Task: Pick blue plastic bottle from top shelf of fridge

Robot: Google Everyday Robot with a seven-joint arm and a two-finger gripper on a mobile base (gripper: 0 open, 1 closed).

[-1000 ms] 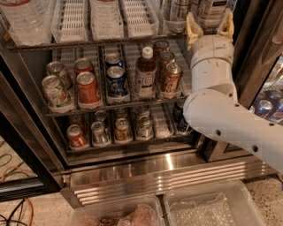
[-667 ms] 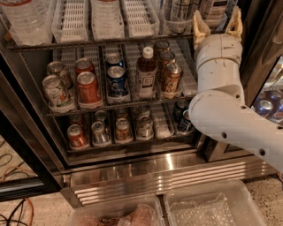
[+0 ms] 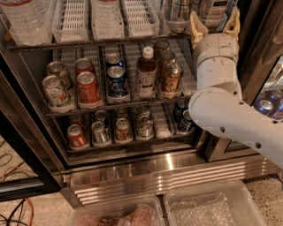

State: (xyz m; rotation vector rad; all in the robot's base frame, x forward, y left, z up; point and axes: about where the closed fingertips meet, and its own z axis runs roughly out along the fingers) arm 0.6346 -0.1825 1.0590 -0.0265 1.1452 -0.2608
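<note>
The blue plastic bottle (image 3: 213, 8) stands at the right end of the top shelf (image 3: 110, 43) of the fridge (image 3: 154, 170), its upper part out of view. The tool (image 3: 215, 23) has shifted right in the last second. It is open, with the fingers now spread either side of the bottle's base. It looks lined up, with reaching in and closing left to do.

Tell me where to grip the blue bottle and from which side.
Probably its labelled body, from the front: the blue bottle stands upright at the front edge of the top shelf, its top out of view. The open gripper is right before it.
</note>
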